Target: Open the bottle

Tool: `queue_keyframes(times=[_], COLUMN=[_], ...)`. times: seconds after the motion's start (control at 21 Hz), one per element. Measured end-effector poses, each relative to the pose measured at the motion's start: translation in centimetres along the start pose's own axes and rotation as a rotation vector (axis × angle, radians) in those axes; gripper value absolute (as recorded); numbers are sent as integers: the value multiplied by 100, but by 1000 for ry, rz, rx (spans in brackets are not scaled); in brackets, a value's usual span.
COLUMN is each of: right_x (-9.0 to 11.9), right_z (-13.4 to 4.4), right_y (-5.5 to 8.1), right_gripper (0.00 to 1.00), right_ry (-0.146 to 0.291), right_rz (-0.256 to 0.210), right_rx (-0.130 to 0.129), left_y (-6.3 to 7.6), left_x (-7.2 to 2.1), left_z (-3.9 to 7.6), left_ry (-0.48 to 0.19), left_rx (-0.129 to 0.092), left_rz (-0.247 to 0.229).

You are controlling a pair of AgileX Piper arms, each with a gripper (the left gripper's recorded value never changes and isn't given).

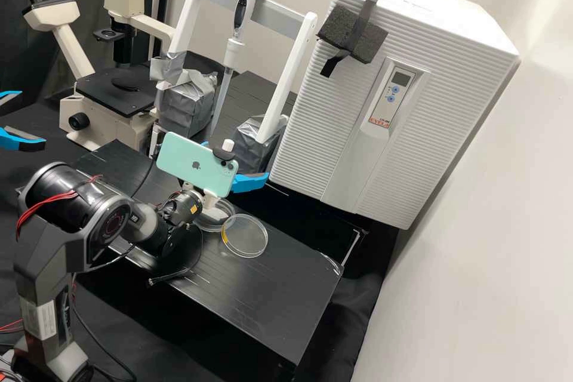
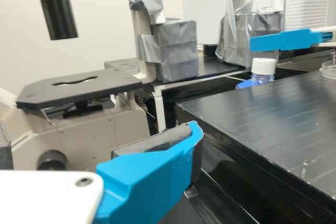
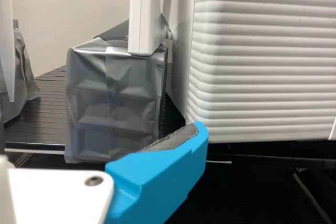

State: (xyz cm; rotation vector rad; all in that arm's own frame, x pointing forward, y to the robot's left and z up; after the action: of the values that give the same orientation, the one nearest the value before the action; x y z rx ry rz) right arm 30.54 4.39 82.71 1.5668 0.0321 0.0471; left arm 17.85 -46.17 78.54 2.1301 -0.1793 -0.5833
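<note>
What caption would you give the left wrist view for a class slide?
Capped bottle stands behind the black platform, with a microscope stage nearby.

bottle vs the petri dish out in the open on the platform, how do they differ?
The bottle stands upright and tall; the petri dish lies flat and shallow. The bottle has a bluish body under an opaque white cap, in place; the petri dish is colourless with a yellowish rim. Both look see-through.

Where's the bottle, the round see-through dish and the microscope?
bottle [image 2: 263, 65], left wrist view, on its white cap.
dish [image 1: 245, 236], high view, on its clear middle.
microscope [image 1: 106, 122], high view, on its cream base.
</note>
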Motion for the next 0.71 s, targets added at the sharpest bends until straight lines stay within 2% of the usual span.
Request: queue_keyframes(times=[0.48, 0.52, 0.71], right_x=[-36, -76, -230], right_z=[-5, -18, -127], right_y=[4, 15, 39], right_gripper=[100, 100, 100], right_ry=[0, 3, 61], right_rz=[0, 3, 17], right_rx=[0, 9, 31], left_y=[-12, -12, -13], left_x=[20, 20, 25], left_z=[-6, -6, 7], left_ry=[14, 14, 7], left_rx=[-25, -25, -22], left_rz=[6, 6, 5])
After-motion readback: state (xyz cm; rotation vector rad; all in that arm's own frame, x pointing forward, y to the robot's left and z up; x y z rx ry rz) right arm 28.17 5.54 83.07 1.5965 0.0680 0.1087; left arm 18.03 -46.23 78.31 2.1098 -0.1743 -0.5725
